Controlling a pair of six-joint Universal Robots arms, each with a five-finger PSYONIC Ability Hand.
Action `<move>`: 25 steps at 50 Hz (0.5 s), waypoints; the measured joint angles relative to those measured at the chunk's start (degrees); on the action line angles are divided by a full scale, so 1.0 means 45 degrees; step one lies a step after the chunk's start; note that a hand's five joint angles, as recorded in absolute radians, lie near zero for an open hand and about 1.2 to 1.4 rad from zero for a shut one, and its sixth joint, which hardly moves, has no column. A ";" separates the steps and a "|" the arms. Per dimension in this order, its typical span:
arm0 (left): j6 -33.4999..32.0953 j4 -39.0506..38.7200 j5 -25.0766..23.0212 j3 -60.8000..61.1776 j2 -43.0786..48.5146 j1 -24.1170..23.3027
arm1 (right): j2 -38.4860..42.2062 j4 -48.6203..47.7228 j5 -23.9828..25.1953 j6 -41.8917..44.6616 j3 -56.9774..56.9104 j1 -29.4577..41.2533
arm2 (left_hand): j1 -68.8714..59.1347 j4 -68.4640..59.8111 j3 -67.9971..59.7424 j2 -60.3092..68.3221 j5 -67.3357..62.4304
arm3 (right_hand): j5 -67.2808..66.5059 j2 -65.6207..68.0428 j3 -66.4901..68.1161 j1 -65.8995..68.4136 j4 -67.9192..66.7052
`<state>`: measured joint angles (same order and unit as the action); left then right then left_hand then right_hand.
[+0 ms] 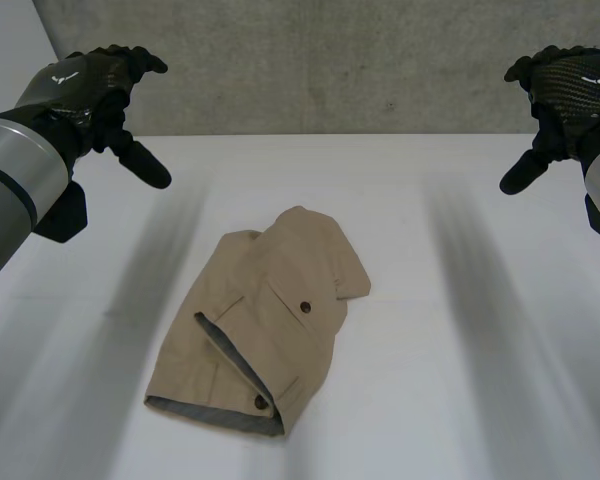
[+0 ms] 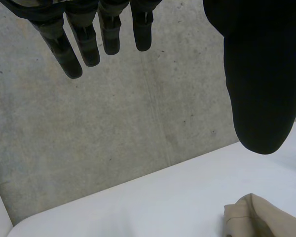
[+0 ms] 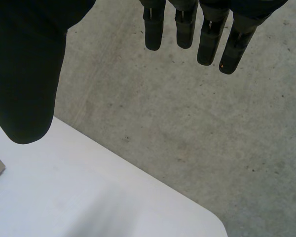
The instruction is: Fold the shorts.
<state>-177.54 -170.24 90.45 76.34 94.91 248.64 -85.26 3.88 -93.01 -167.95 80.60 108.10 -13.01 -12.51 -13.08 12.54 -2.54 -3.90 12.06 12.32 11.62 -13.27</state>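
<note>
Your left hand (image 1: pixel 92 82) hangs in the air above the white tabletop (image 1: pixel 460 350). Its fingers (image 2: pixel 64 55) are straight and loosely spread, the thumb stands apart from them, and they hold and touch nothing. The tan cotton shorts with dark buttons and a grey lining (image 1: pixel 265 335) lie well below those fingers and inward of them, between your two hands. One end of the shorts peeks out just past the left thumb tip in the left wrist view. The shorts lie loosely crumpled and askew, with the grey-lined edge turned toward you, so I judge the folding has yet to be done. To start, bring both hands down to the shorts, spread them flat and line up the legs before you fold. Your right hand (image 1: pixel 572 80) is raised just as high. Its fingers (image 3: pixel 207 45) are straight and slightly parted, the thumb is wide of them, and they grip nothing.
</note>
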 measured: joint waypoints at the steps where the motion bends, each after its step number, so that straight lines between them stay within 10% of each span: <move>1: 0.0000 0.0000 -0.0001 0.0006 0.0000 0.0000 | 0.0000 0.0000 0.0006 0.0012 0.0003 0.0000 | 0.0001 0.0000 0.0000 0.0000 0.0001 | 0.0000 0.0000 0.0006 0.0000 0.0000; 25: 0.1642 0.0546 0.0002 0.1037 0.1507 -0.1015 | 0.0971 0.1787 0.2864 0.6329 0.0543 0.0168 | 0.0000 0.0002 -0.0001 0.0000 0.0004 | 0.0000 0.0000 0.0006 0.0000 0.0000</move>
<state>-170.15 -167.78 90.46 81.01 101.69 244.07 -80.89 11.93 -80.12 -139.47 83.05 108.85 -13.01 -12.50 -13.09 12.54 -2.52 -3.90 12.06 12.35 11.62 -13.27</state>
